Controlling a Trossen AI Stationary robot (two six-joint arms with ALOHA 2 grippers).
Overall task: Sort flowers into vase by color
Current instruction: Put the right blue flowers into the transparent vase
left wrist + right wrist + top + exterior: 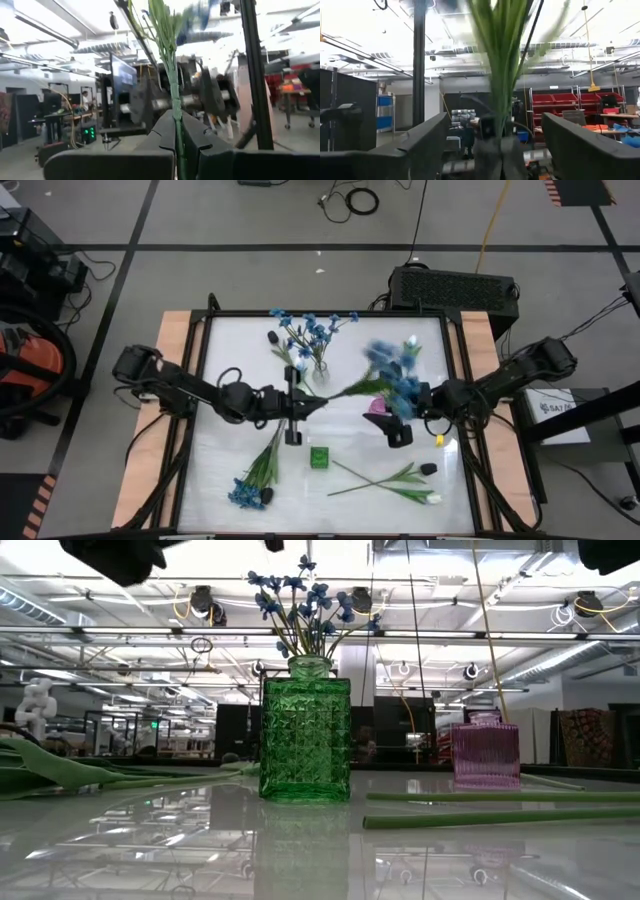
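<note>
My left gripper (318,405) is clamped on the blue flower stem (352,389) while the right gripper (412,402) gapes empty, so the blurred bloom could swing and miss the clear vase (319,457).

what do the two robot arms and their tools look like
Both arms are dark, near black, built from chunky rounded joints and slim links, with black cables looping alongside. The left arm ends in a black tool with two broad, flat fingers. The right arm matches it; its tool has the same wide dark fingers. No markings show.
</note>
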